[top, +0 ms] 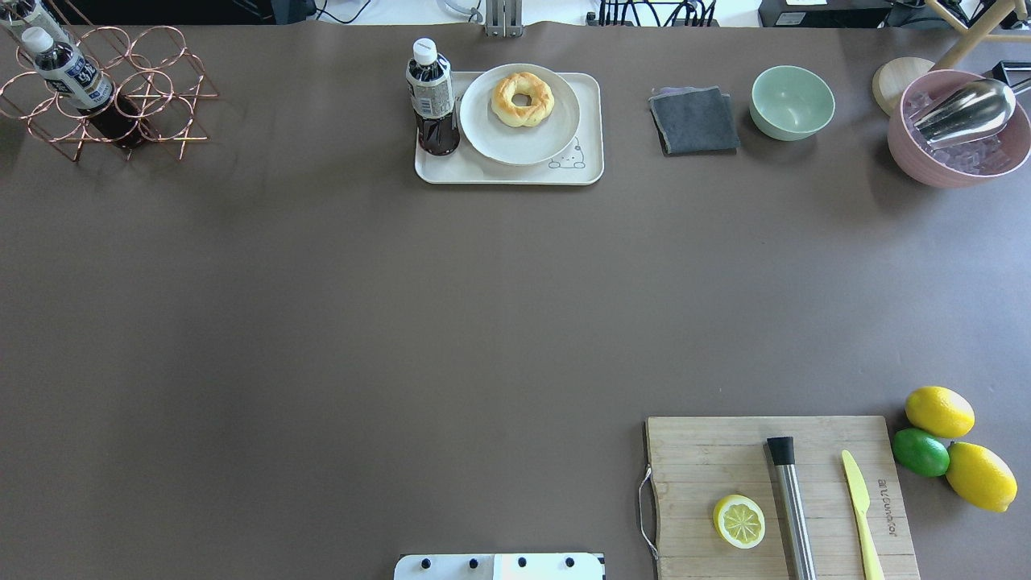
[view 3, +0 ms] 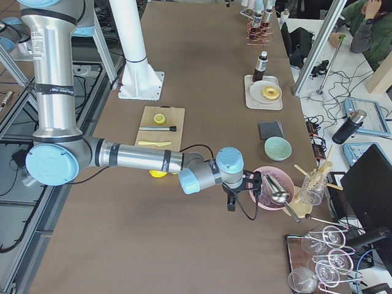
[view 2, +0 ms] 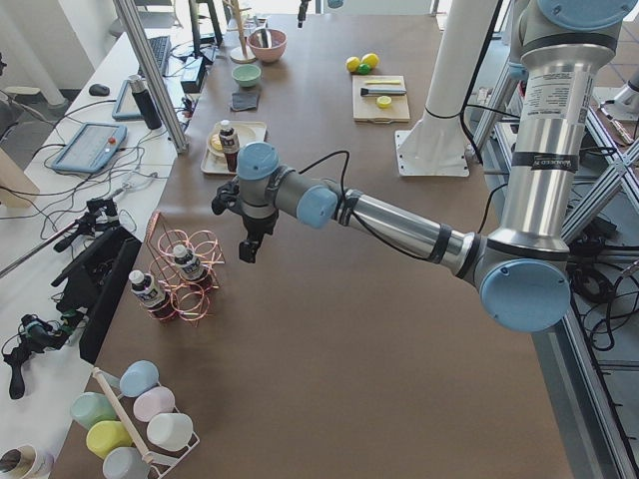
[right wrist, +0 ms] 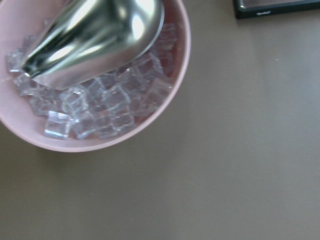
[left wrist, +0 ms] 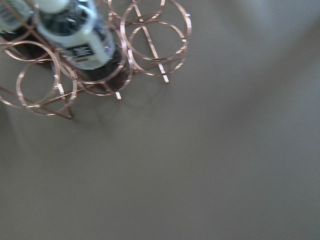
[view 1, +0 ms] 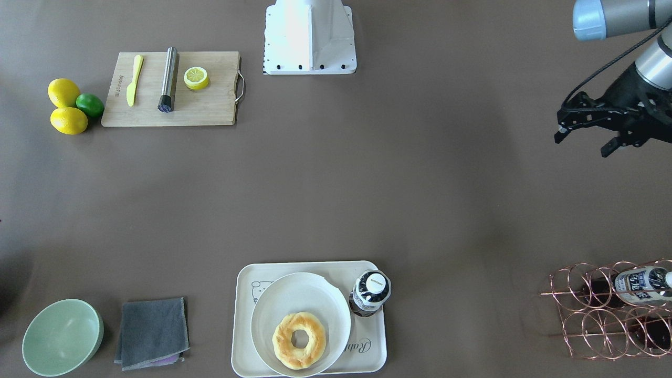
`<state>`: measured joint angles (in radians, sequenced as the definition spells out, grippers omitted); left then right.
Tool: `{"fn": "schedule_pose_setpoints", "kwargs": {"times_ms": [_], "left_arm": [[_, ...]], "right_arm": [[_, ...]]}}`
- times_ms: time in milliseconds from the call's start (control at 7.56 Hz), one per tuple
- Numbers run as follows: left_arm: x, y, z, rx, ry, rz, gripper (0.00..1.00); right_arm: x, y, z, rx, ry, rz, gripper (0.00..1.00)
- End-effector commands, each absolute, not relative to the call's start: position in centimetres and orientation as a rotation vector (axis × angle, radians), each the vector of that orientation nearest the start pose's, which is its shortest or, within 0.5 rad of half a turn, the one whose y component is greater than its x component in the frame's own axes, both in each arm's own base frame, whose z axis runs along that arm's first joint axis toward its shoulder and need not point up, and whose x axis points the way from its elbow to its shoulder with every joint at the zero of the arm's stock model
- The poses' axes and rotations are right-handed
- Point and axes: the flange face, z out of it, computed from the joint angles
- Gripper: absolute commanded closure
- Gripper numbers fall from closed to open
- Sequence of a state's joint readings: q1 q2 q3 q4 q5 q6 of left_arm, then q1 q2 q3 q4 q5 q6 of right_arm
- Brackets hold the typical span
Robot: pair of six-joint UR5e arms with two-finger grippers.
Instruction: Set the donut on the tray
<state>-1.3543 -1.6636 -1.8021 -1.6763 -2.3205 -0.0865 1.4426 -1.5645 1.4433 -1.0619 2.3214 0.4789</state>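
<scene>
Right gripper (view 3: 231, 204) hangs near ice bowl (view 3: 283, 174), open. Donut (view 1: 298, 340) lies on plate (view 1: 294, 294), which sits on tray (view 1: 241, 325). Bottle (view 1: 370, 291) stands just beside plate, so a reach could tip it or shove the plate. Left gripper (view 1: 583, 142) well apart, jaws spread, empty.

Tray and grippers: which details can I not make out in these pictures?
Right gripper: shows only in the side views, small; how far open is unclear.
Tray lettering: front view, the plate covers its end.
Rack bottle label: left wrist view, blurred and cut by the top edge.
</scene>
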Motion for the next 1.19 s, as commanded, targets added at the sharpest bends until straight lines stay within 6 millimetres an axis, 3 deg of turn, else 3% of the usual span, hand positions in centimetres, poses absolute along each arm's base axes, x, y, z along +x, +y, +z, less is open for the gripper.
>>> {"fn": "schedule_pose_setpoints", "kwargs": {"times_ms": [0, 132, 265, 529, 926, 1059], "left_arm": [[-2.8, -54.1, 59.1, 0.216, 0.75, 0.265, 0.01], [-3.4, -52.7, 62.5, 0.163, 0.75, 0.248, 0.01], [-3.5, -51.8, 63.8, 0.129, 0.745, 0.235, 0.01], [-5.2, -51.2, 64.3, 0.11, 0.752, 0.182, 0.01], [-5.2, -52.3, 63.3, 0.066, 0.765, 0.162, 0.01], [-4.9, -52.0, 64.0, 0.049, 0.806, 0.152, 0.01]], "right_arm": [[9.2, -50.0, 68.2, 0.075, -0.746, 0.039, 0.0], [11.3, -50.3, 66.8, 0.051, -0.732, 0.016, 0.0], [12.8, -50.0, 65.5, 0.033, -0.693, -0.003, 0.0], [13.5, -49.5, 65.6, 0.029, -0.619, -0.022, 0.0], [13.3, -49.0, 67.1, -0.007, -0.635, 0.004, 0.0], [13.2, -48.8, 67.3, -0.013, -0.638, 0.011, 0.0]]}}
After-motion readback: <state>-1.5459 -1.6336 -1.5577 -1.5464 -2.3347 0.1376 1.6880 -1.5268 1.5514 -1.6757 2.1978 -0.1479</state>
